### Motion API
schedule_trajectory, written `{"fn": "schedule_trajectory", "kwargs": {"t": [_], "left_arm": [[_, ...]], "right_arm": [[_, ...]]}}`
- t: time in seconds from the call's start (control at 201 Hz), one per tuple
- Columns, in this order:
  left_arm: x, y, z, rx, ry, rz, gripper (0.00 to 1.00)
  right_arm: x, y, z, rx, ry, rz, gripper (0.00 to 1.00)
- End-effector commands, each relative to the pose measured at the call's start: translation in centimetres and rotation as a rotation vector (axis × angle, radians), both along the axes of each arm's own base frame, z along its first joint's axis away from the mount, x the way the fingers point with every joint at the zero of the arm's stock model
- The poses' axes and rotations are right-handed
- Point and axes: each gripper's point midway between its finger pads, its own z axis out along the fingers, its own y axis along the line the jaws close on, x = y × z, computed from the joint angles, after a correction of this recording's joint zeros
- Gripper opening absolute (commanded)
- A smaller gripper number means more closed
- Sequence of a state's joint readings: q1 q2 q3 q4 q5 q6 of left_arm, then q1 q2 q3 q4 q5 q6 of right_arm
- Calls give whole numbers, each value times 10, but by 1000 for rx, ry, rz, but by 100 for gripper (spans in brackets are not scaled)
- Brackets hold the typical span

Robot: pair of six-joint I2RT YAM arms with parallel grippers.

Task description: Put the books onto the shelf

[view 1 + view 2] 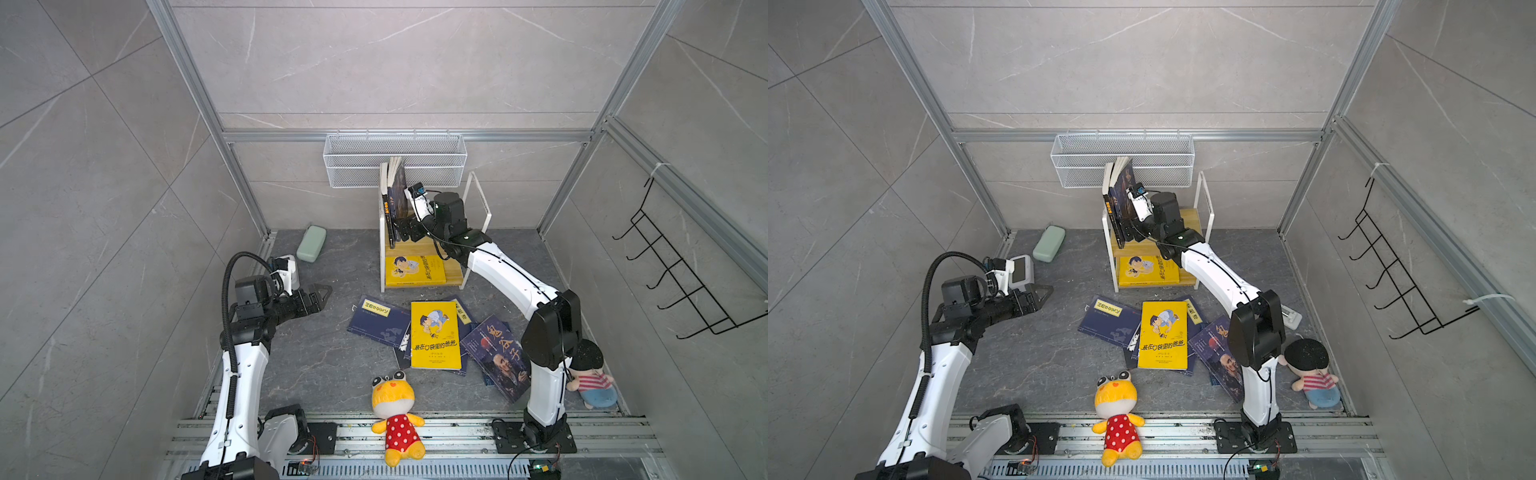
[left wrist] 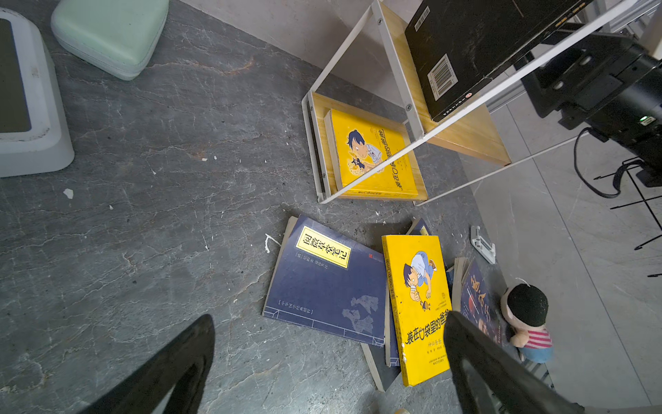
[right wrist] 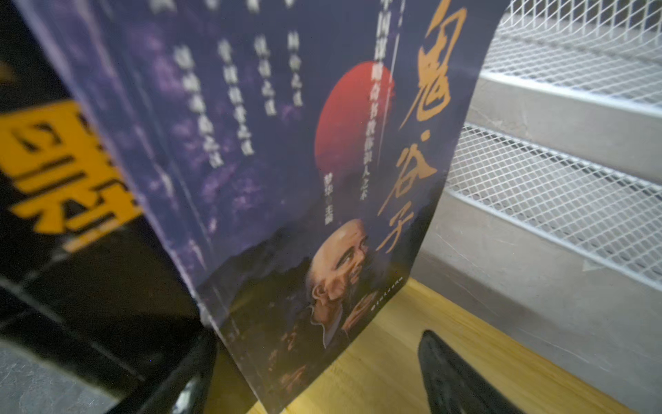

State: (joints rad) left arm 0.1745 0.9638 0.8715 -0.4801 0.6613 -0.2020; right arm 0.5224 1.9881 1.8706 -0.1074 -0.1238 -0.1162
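The shelf (image 1: pixel 482 208) stands at the back on the floor, with light wooden boards (image 1: pixel 1192 220). A yellow book (image 1: pixel 413 271) lies flat on its lower board. Books (image 1: pixel 395 195) stand upright at the left end of the upper board. My right gripper (image 1: pixel 405 232) is open beside them. In the right wrist view a navy book with an old man's face (image 3: pixel 286 143) stands between the jaws (image 3: pixel 317 335), leaning on a black book (image 3: pixel 71 215); one finger (image 3: pixel 451 372) is clear of it. Several books lie on the floor: a yellow one (image 1: pixel 435 334), navy ones (image 1: pixel 376 320) (image 1: pixel 498 357). My left gripper (image 1: pixel 318 299) hovers open, left of them.
A white mesh basket (image 1: pixel 395 160) hangs on the back wall above the shelf. A green case (image 1: pixel 311 243) and a white device (image 2: pixel 21 89) lie at the back left. A yellow plush (image 1: pixel 395 415) sits at the front, a doll (image 1: pixel 590 374) by the right arm's base. A black hook rack (image 1: pixel 681 270) hangs on the right wall.
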Motion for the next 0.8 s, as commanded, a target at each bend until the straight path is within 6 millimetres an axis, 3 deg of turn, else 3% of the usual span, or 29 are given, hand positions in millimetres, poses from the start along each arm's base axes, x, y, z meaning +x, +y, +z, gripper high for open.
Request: {"fn": "schedule_trajectory", "kwargs": {"t": [0.0, 0.289, 0.388, 0.493, 0.647, 0.792], "left_arm": [[0, -3, 10, -11, -48, -18, 100], [1, -3, 9, -10, -40, -20, 100], [2, -3, 9, -9, -47, -17, 100], [1, -3, 8, -13, -43, -19, 100], [1, -3, 10, -10, -50, -18, 100], [2, -3, 9, -12, -46, -17, 100]], "right_arm": [[2, 17, 0, 15, -19, 27, 90], [14, -5, 0, -17, -82, -119, 79], [15, -8, 4, -14, -98, -131, 71], [14, -7, 7, -13, -95, -131, 54], [5, -9, 15, -7, -105, -123, 12], [-9, -8, 25, 2, -130, -122, 5]]}}
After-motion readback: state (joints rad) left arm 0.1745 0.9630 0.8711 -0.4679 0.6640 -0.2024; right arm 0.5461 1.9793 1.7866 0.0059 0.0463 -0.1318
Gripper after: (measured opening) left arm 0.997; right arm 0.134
